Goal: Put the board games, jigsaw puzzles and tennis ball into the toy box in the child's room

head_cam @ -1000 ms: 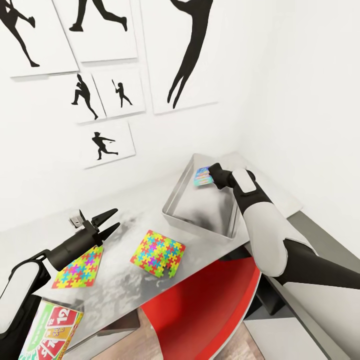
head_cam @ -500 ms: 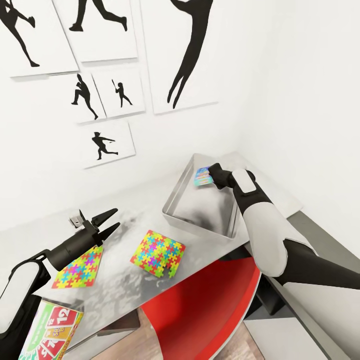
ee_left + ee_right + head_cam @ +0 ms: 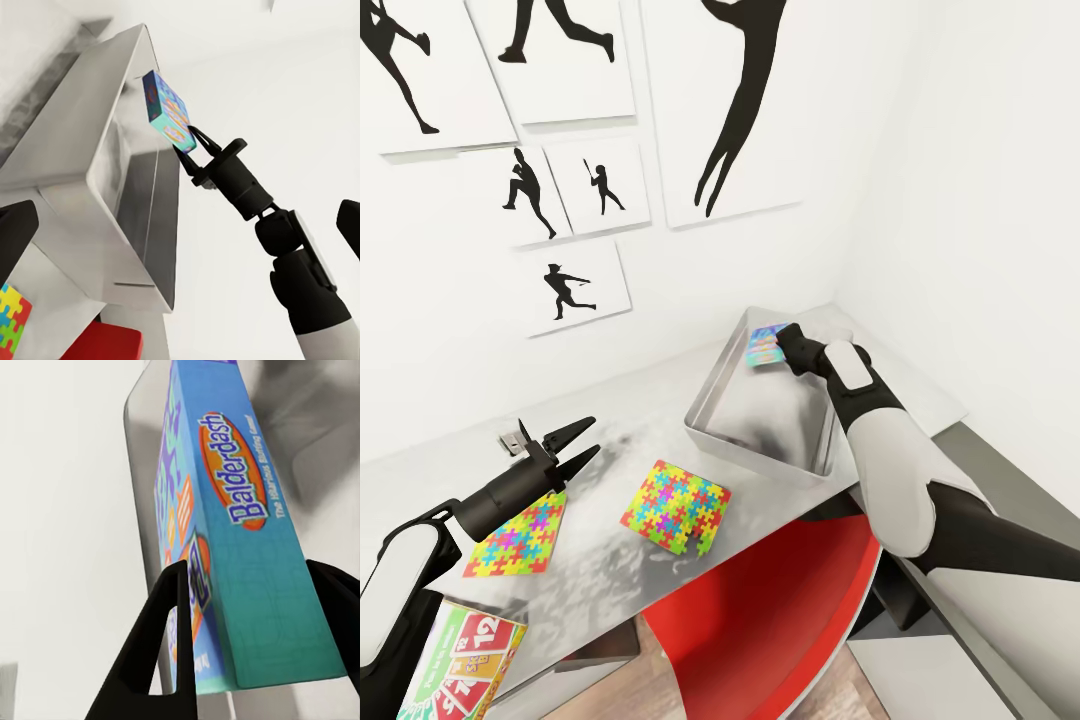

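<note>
In the head view the right gripper was at the upper middle of the frame, pinching the small blue board game by one edge and holding it over the far corner of the toy box. The left wrist view showed the same box tilted in the air above the bin's rim, with the two black fingers clamped on its lower edge. In the right wrist view the blue box carried the word "Balderdash" on its side, and the fingers pressed against both of its faces.

The left gripper was at the lower left of the head view, its two pointed fingers spread apart and holding nothing, just above the table. Below it, partly under the arm, lay one jigsaw puzzle flat on the grey top. The second jigsaw puzzle lay near the middle of the frame, between the first puzzle and the toy box, touching neither. At the bottom left corner the yellow-green board game with large numbers on it showed in part, close by the left arm. A red chair stood below the table edge at the lower middle. Black silhouette prints hung on the white wall across the upper left.
</note>
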### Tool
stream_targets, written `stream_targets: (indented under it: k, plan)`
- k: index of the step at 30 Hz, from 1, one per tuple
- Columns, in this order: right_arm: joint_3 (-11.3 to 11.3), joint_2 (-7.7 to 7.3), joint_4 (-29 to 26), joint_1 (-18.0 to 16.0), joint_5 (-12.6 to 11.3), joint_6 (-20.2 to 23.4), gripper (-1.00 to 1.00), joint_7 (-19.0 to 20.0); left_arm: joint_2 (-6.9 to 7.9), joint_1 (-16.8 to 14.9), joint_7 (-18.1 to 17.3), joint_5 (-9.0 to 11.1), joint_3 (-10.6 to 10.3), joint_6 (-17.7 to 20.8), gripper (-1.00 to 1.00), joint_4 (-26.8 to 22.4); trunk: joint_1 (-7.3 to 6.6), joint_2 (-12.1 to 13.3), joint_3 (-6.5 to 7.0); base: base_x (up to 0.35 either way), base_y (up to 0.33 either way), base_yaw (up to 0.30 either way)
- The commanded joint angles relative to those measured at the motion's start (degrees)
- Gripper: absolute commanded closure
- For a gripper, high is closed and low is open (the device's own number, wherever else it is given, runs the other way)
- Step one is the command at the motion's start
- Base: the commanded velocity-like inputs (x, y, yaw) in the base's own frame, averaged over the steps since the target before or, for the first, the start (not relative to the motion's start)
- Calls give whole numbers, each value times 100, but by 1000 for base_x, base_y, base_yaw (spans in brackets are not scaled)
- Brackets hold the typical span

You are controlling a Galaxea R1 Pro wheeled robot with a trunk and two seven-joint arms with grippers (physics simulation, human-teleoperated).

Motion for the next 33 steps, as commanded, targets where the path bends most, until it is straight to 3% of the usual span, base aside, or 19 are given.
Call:
stream_targets:
  k: [1, 14, 33]
  plan:
    - [-25, 6, -13, -4, -62, 18, 100, -47, 0, -4, -20, -11, 6, 27, -100, 1, 3, -10, -9, 0, 0, 0]
    - [-30, 6, -7, 6, -67, -14, 100, 38, 0, -5, -25, -14, 6, 27, -100, 1, 3, -10, -27, 0, 0, 0]
    - [-25, 6, -1, 2, -67, -11, 100, 52, 0, -4, -22, -11, 6, 27, -100, 1, 3, -10, -183, 0, 0, 0]
